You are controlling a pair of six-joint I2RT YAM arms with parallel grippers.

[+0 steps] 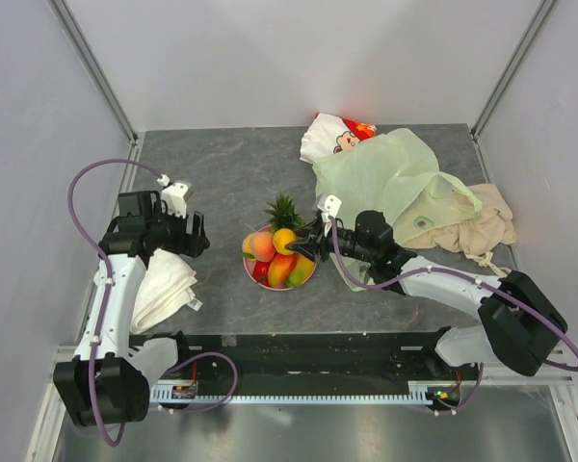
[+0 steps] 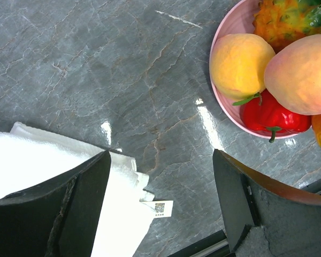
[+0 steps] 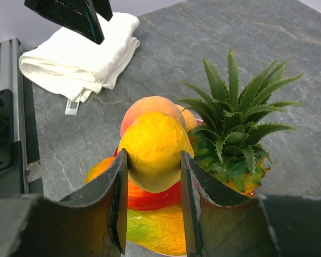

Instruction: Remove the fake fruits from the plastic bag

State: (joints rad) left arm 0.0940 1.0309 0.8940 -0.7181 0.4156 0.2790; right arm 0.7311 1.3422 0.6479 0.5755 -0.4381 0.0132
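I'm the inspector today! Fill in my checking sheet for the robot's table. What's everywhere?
Surface: grey marbled table.
Job's things: pineapple, peach and red pepper piled on the pink plate; plastic bag crumpled at back right, contents not visible.
Clutter: white towel, cartoon pouch, beige cloth.
Grippers: left gripper open, holding nothing, near the towel; right gripper shut on a yellow fruit above the plate.
Cables: purple cables looped along both arms.
Surroundings: pale walls, metal frame posts.

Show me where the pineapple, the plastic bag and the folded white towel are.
pineapple [image 3: 232,126], right wrist view, middle of its green crown.
plastic bag [image 1: 380,173], top view, its pale-green body.
white towel [image 3: 80,61], right wrist view, top fold.
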